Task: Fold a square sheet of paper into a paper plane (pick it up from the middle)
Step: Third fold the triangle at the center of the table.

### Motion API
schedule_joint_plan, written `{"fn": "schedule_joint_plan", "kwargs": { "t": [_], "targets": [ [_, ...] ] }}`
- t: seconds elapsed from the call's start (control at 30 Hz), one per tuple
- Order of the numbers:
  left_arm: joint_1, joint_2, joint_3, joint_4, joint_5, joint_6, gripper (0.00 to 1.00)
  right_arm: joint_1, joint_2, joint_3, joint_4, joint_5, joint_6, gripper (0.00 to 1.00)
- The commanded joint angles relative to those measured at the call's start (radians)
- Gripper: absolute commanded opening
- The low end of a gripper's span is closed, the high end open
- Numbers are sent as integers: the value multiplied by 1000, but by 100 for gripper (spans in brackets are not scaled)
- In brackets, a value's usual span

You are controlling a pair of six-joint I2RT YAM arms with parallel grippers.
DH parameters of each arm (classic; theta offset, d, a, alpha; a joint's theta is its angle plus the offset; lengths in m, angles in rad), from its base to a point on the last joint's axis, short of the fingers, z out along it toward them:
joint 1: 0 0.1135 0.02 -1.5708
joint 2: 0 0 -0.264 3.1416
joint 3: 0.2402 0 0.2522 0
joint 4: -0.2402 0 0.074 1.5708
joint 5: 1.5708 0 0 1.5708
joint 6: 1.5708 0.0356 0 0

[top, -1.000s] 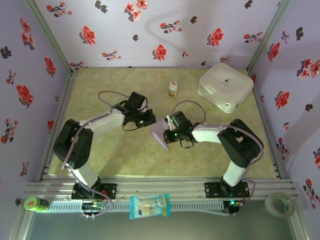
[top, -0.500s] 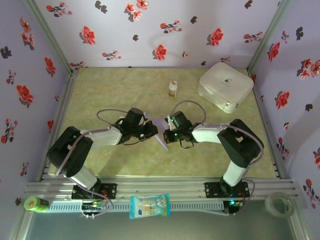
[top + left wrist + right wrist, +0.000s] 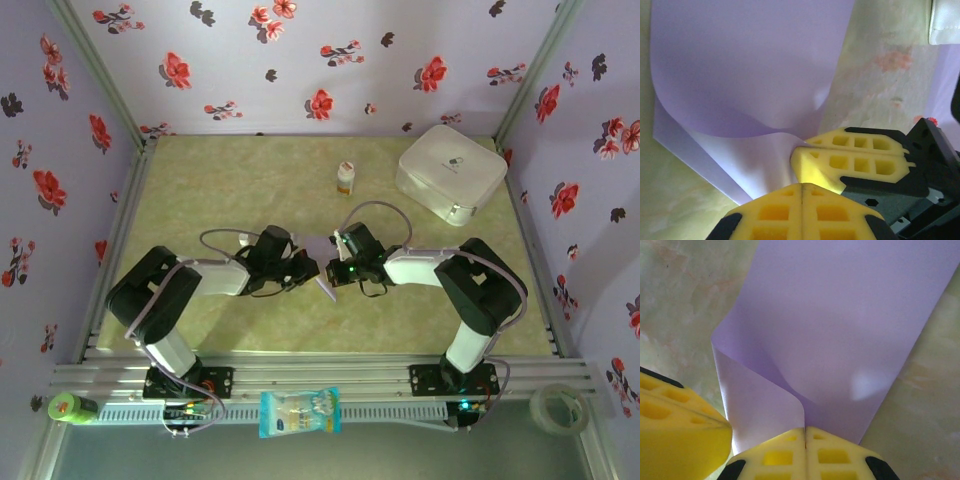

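The square sheet of paper (image 3: 324,288) is pale lavender and partly folded, lying at the table's middle between both grippers. In the right wrist view its curled layers (image 3: 840,315) run into the seam of my right gripper (image 3: 805,430), which is shut on it. My left gripper (image 3: 801,186) is shut, with its tips against the paper's near edge (image 3: 750,65). I cannot tell whether any paper is pinched there. The two grippers meet tip to tip: left (image 3: 308,265), right (image 3: 335,265). The right gripper's yellow fingers (image 3: 855,160) show in the left wrist view.
A small white bottle (image 3: 345,178) stands behind the grippers. A white rounded case (image 3: 450,172) sits at the back right. On the front rail lie a blue-white snack packet (image 3: 300,412), a green item (image 3: 70,407) and a tape roll (image 3: 558,408).
My left arm has moved toward the front and lower, keeping its shut gripper close to the paper. The right arm and its grip have not moved.
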Motion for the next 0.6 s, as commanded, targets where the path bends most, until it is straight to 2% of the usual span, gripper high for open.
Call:
{"fn": "schedule_joint_plan", "kwargs": {
  "t": [0.0, 0.57],
  "targets": [
    [-11, 18, -9, 56, 3, -16, 0, -4, 26, -23, -49, 46, 1, 0],
    [-11, 94, -19, 53, -23, 6, 0, -5, 30, -26, -52, 43, 1, 0]
  ]
}}
